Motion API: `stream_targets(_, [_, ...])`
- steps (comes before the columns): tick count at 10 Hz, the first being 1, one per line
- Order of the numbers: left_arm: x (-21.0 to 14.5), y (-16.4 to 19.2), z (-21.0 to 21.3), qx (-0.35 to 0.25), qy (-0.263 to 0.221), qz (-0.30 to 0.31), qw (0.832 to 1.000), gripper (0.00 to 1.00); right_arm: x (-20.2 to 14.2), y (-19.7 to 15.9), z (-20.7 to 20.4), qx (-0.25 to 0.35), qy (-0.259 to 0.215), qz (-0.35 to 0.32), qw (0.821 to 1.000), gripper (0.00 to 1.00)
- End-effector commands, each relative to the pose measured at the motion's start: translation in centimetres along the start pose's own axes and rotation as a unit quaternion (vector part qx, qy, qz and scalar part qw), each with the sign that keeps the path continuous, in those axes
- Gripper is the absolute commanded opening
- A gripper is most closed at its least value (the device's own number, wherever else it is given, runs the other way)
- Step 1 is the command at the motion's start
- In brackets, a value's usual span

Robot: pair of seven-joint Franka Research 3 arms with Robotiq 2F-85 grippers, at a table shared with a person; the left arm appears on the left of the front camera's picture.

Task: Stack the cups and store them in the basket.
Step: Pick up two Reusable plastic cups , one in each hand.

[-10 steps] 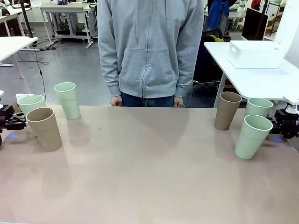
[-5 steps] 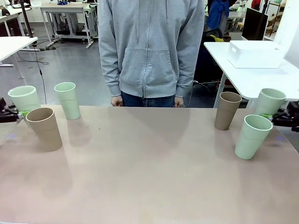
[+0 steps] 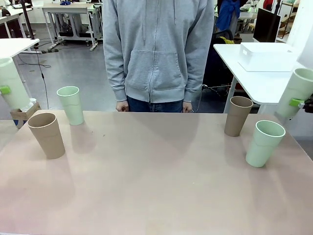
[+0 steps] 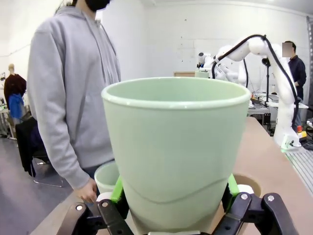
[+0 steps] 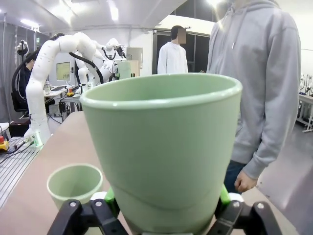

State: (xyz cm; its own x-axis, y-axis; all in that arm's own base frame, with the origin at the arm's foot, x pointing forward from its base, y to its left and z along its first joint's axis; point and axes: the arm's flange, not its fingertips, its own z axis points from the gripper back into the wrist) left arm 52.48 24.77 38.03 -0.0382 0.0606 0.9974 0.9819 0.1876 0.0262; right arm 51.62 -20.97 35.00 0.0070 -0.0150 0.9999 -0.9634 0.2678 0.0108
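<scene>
Front view: four mint cups, two tan cups.

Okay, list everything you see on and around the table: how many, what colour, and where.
Mint cups: 2, pale green, on the table, far left and near right.
Tan cups: 2, brown, left and right, upright.
Lifted mint cups: 2, pale green, at the left and right edges.
Basket: 1, white, on the side table.
Person: 1, grey hoodie, far side.
Left gripper: 1, black with green pads, shut on a lifted mint cup.
Right gripper: 1, same, shut on the other.
</scene>
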Motion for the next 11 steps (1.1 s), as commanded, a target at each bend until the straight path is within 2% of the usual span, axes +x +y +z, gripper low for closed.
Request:
stream_targets(1, [4.4, -0.9, -1.9, 0.008, -0.018, 0.003, 1.0, 0.86, 4.0, 1.5, -1.8, -0.034, 0.017, -0.017, 0.999, 0.85])
stream_targets(3, [8.0, -2.4, -4.5, -0.002, 0.019, 0.032, 0.999, 0.86, 7.5, 3.9, -2.5, -0.053, 0.025, -0.012, 0.998, 0.85])
stream_targets(5, [8.9, -5.2, -7.0, 0.015, 0.038, 0.041, 0.998, 0.86, 9.4, 7.4, -3.8, -0.084, 0.022, -0.032, 0.996, 0.85])
stream_targets(6, [8.8, -7.0, -8.4, 0.024, 0.049, 0.047, 0.997, 0.86, 10.0, 10.4, -4.7, -0.076, 0.034, -0.032, 0.996, 0.85])
stream_targets(8, [8.2, -12.7, -11.3, 0.032, 0.058, 0.052, 0.996, 0.86, 10.1, 15.5, -6.2, -0.062, 0.029, -0.053, 0.996, 0.85])
stream_targets(11, [6.8, -18.3, -12.9, 0.032, 0.062, 0.051, 0.996, 0.86, 7.7, 20.4, -6.9, -0.059, 0.031, -0.065, 0.996, 0.85])
